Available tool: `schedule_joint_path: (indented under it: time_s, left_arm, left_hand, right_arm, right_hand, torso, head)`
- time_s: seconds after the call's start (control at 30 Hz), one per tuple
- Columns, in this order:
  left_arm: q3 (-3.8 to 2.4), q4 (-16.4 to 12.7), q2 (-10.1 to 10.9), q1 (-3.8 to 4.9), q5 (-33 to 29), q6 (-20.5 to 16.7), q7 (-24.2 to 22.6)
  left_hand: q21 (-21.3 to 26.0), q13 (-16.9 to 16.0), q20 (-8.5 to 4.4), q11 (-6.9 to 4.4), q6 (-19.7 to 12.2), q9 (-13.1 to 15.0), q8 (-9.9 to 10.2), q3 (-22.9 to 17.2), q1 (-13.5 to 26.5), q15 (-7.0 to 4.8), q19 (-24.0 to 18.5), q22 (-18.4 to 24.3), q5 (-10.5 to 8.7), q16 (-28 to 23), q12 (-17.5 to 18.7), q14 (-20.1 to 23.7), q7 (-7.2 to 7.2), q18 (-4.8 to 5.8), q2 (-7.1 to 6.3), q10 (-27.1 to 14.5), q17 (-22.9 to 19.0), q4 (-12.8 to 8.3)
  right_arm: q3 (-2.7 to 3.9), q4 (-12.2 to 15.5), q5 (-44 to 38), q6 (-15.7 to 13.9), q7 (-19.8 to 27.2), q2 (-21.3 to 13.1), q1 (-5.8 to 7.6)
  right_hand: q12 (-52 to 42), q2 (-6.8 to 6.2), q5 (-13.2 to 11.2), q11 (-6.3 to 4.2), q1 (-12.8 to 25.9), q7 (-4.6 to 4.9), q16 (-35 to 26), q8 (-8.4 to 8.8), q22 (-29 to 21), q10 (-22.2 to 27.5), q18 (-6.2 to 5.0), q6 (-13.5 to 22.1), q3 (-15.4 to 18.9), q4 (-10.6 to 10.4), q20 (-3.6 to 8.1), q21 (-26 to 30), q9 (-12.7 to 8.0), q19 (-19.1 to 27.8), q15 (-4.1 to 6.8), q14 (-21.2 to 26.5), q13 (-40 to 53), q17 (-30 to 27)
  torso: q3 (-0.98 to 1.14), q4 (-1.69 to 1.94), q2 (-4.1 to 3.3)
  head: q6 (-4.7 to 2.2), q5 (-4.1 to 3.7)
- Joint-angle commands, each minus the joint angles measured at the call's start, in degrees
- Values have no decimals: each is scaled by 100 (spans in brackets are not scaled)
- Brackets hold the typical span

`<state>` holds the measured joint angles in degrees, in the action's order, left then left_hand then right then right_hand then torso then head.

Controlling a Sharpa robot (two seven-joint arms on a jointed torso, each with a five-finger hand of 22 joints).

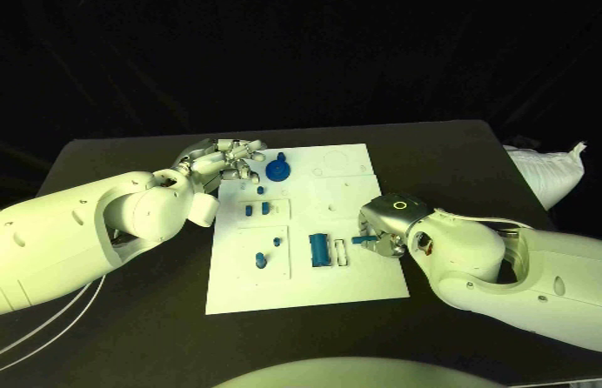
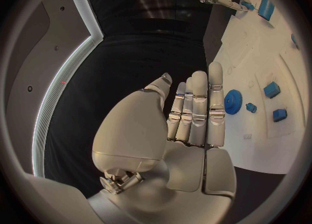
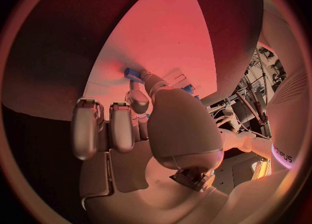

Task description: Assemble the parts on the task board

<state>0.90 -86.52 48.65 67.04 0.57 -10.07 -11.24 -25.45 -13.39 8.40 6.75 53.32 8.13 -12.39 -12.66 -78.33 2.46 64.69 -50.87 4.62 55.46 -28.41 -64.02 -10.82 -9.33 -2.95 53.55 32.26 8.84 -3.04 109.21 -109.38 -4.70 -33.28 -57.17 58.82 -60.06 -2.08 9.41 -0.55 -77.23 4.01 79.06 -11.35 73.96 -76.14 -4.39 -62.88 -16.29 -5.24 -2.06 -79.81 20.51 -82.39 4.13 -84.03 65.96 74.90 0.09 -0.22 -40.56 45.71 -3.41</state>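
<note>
The task board [image 1: 357, 284] lies flat on the black table [image 1: 113, 310], between the two hands. The left hand [image 1: 226, 157] hovers at the board's far left corner with its fingers [image 2: 198, 104] straight, close together and holding nothing; a blue gear [image 1: 278, 170] lies on the board just beside its fingertips, and in the left wrist view the same gear [image 2: 233, 101] sits right next to the extended fingers, apart from them. The right hand [image 1: 383, 227] is at the board's right edge, and a small blue part [image 1: 363, 240] sticks out from under it toward the board's middle; in the right wrist view that blue part [image 3: 133, 73] is pinched at the tip of its thumb and a finger, well above the board. Just beyond this hand's fingertips a larger blue block [image 1: 321, 250] lies on the board, and further from it, toward the left hand, several small blue pegs [image 1: 260, 259] stand in their recesses.
</note>
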Motion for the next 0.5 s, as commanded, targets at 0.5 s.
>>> schedule_joint_path:
  time_s: [0.5]
  left_arm:
    - [-3, -12, -16, 1, 34, 98, -38]
  left_hand:
    - [38, 8, -7, 8, -45, -8, -37, 33, -47, 2, 42, 10, 28, 39, -41, 46, -4, -108, 13, -53, -9, -4]
  right_arm:
    - [-43, 188, 1911, -1259, -113, -176, -14]
  right_hand:
    - [-161, -103, 388, -11, 639, -25, 148, -41, 118, -153, 104, -47, -257, -269, 30, -104, 75, -83, 33, -405, 144, 425]
  torso:
    - [3, -2, -4]
  head:
    - [-5, 5]
